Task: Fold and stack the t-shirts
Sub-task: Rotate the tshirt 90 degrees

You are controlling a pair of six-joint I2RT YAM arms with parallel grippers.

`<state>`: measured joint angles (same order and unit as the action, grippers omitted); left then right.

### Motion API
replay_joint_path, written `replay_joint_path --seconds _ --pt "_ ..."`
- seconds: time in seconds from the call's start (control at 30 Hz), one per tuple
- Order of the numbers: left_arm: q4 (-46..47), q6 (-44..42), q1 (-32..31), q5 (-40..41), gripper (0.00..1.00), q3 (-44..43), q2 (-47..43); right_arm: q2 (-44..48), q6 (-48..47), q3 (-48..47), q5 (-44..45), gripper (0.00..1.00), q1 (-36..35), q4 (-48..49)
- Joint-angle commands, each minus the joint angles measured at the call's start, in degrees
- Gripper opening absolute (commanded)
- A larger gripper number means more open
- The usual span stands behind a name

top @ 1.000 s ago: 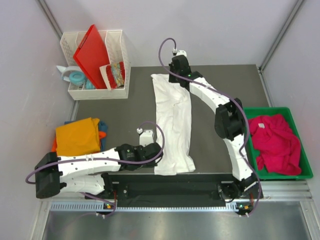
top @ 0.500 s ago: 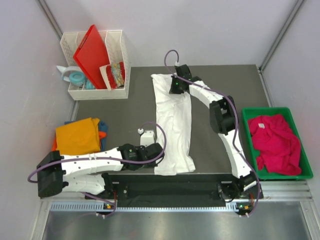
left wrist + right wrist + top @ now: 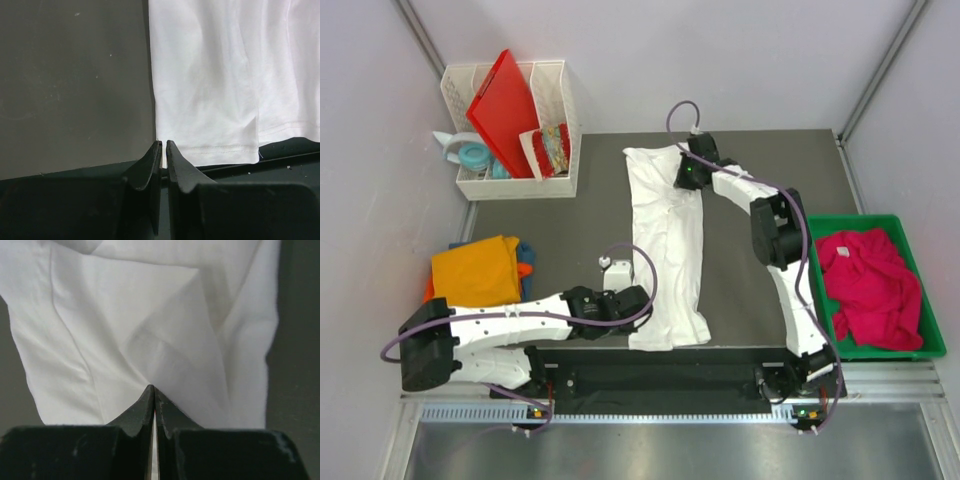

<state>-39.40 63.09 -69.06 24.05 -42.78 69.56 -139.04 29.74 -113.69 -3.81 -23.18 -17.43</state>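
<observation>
Since a second ago, our right gripper (image 3: 691, 176) has drawn back along the white shirt (image 3: 668, 250) lying mid-table. We count four shirts: the white one, a pink shirt (image 3: 870, 285), an orange shirt (image 3: 475, 270) and a blue shirt (image 3: 526, 250). The right gripper is clamped on the white shirt at its far end and the left gripper (image 3: 163, 146) is shut and empty above its near-left corner.

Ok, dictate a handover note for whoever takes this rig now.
Left tool: shut and empty above the near left hem corner of the white cloth t-shirt.
Right tool: shut on its far end.
That shirt lies as a long strip on the dark table; a folded orange t-shirt sits on a blue one at the left; a crumpled magenta t-shirt is in the green plastic tray.
Done: lengthwise fold, it seems. Left: fold it end to end, stack it, then the magenta one.
</observation>
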Motion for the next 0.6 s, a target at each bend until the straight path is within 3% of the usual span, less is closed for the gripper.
replay_joint_path --seconds 0.0,0.57 --pt "1.86 -0.34 -0.11 1.08 0.13 -1.51 0.23 8.34 1.20 6.19 3.20 0.00 3.14 6.26" --pt "2.92 -0.07 -0.20 0.64 0.13 -2.39 2.16 17.66 6.13 20.69 8.99 0.00 8.33 13.30"
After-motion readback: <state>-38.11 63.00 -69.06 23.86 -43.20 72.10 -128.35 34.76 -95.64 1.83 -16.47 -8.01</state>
